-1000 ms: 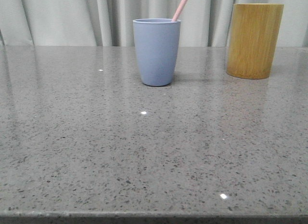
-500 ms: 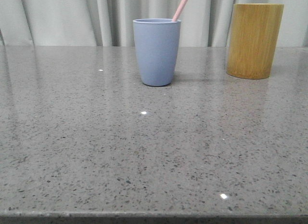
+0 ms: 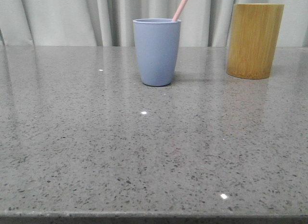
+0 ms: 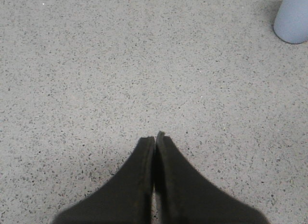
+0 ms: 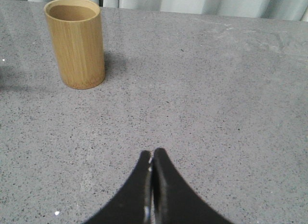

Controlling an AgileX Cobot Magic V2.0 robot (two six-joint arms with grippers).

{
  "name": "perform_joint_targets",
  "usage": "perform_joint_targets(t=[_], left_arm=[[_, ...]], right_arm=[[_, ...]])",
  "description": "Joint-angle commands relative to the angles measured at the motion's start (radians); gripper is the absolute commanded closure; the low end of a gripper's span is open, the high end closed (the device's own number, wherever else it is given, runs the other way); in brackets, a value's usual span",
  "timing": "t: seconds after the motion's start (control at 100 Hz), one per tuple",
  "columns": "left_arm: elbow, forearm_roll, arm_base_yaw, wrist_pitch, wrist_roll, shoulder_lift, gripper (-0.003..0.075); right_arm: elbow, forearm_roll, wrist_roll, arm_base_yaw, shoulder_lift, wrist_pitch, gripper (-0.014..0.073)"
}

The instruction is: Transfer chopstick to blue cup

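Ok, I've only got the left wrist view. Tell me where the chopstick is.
Observer: The chopstick stands in the blue cup, leaning toward the right.
Operator: Report the right gripper.
Observer: The right gripper has its fingers pressed together, holding nothing, above bare table.
Operator: Name what else is on the table.
Observer: A wooden holder stands upright to the right of the cup, apart from it.

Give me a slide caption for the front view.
Pink chopstick leaning in the blue cup, tan wooden holder to its right on the grey table.
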Motion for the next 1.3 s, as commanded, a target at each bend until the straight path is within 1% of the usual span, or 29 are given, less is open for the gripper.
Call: perform_joint_targets(t=[0.0, 0.47, 0.54, 0.64, 0.68, 0.78, 0.97, 1.04, 1.1, 1.16, 1.25, 1.29], left_arm=[[-0.025, -0.016, 0.001, -0.062, -0.002, -0.004, 0.0739], [-0.020, -0.024, 0.001, -0.069, -0.002, -0.004, 0.0739], [0.013, 0.005, 0.001, -0.141, -0.002, -0.022, 0.0739], [0.109, 0.018, 0.001, -0.366, -0.002, -0.086, 0.0739], [0.152, 0.016, 0.001, -0.436, -0.002, -0.116, 0.0739], [0.312, 0.016, 0.001, -0.612, -0.002, -0.219, 0.0739], [0.632, 0.019, 0.001, -0.828, -0.004, -0.460, 0.0739], [0.721, 0.019, 0.001, -0.879, -0.003, -0.552, 0.0739], [0.767, 0.021, 0.001, -0.886, -0.003, -0.617, 0.0739], [0.816, 0.054, 0.001, -0.886, -0.003, -0.708, 0.0739], [0.851, 0.063, 0.001, -0.886, -0.003, -0.804, 0.0739], [0.860, 0.065, 0.001, -0.909, -0.003, -0.796, 0.0739]], right_arm=[[-0.022, -0.006, -0.006, -0.005, 0.008, -0.066, 0.0715], [-0.022, -0.006, -0.006, -0.005, 0.008, -0.066, 0.0715], [-0.022, -0.006, -0.006, -0.005, 0.008, -0.066, 0.0715], [-0.022, -0.006, -0.006, -0.005, 0.008, -0.066, 0.0715], [-0.022, -0.006, -0.006, -0.005, 0.008, -0.066, 0.0715], [-0.022, -0.006, -0.006, -0.005, 0.008, -0.066, 0.0715], [-0.022, -0.006, -0.006, -0.005, 0.008, -0.066, 0.0715], [-0.022, -0.006, -0.006, -0.005, 0.008, -0.066, 0.0715], [-0.022, -0.006, -0.006, -0.005, 0.008, -0.066, 0.0715], [-0.022, -0.006, -0.006, -0.005, 0.008, -0.066, 0.0715], [-0.022, -0.006, -0.006, -0.005, 0.008, -0.066, 0.0715], [-0.022, -0.006, -0.006, -0.005, 0.010, -0.066, 0.0715]])
